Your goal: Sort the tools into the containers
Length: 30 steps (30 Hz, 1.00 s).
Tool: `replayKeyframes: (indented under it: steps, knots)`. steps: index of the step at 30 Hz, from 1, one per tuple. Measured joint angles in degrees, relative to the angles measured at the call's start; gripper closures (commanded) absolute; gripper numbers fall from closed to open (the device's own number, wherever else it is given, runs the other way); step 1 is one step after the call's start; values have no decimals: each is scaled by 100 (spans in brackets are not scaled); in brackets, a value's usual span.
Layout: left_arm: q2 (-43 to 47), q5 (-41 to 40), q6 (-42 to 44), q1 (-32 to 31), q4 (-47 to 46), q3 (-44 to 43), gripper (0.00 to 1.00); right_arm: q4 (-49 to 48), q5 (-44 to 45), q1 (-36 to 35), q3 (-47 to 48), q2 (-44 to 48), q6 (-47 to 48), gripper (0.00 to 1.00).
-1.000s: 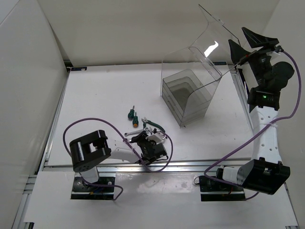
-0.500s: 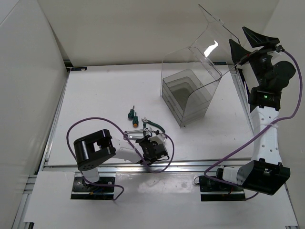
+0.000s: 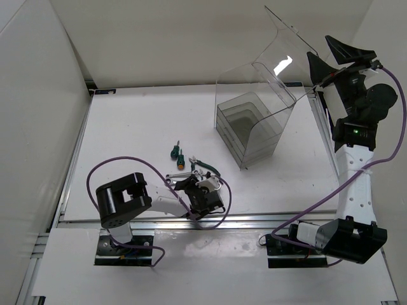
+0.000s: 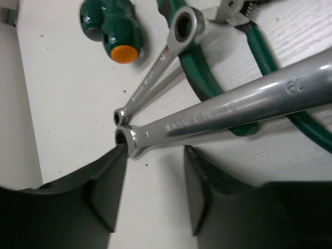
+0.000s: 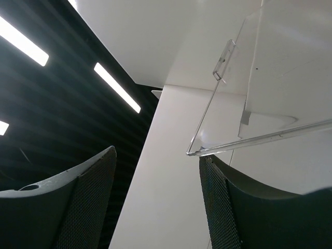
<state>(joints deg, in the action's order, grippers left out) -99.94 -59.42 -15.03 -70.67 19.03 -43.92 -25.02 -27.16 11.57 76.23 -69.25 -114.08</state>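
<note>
Found left pincer low over the table, fingers apart, bare table showing in the gap, nothing clamped. Noted ring end of the big wrench right at the tip of the left-hand finger in the wrist view; cannot tell whether touching or just above it. Traced its shaft up to the right, cut off by the frame edge. Saw small wrench meeting the big one at their near ends, then slanting away, ratchet head lying over a pliers handle. Made out pliers only as green handles, crossed by the big wrench, nose mostly out of frame at the top. Spotted orange-capped screwdriver just left of the small wrench, blade out of view; second screwdriver beside it, only partly inside the wrist view. From above, lost the big wrench under the left arm; pliers and both screwdrivers clear.

Found right pincer high at the far right, fingers apart on nothing, facing ceiling lights and wall. Saw edge of the clear lid just beyond the fingertips, apart from them. Located bin on the far right part of the table, well apart from all tools, lid tipped up and back; inner steps dim through the plastic, contents not discernible.
</note>
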Motion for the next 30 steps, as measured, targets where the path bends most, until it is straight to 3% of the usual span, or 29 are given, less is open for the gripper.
replayKeyframes:
  steps: [3,9,18,30]
  knots:
    - [146,-42,-96,-116,79,-4,23,-7,0,2,-15,28,0,32]
    - [645,400,-339,-391,289,-7,11,-57,13,4,-24,33,0,32]
    - [2245,1569,468,-417,-391,203,10,-302,94,42,-151,103,-2,31]
    - [1095,2275,1480,-417,-896,-127,11,-389,125,426,-413,378,-2,32]
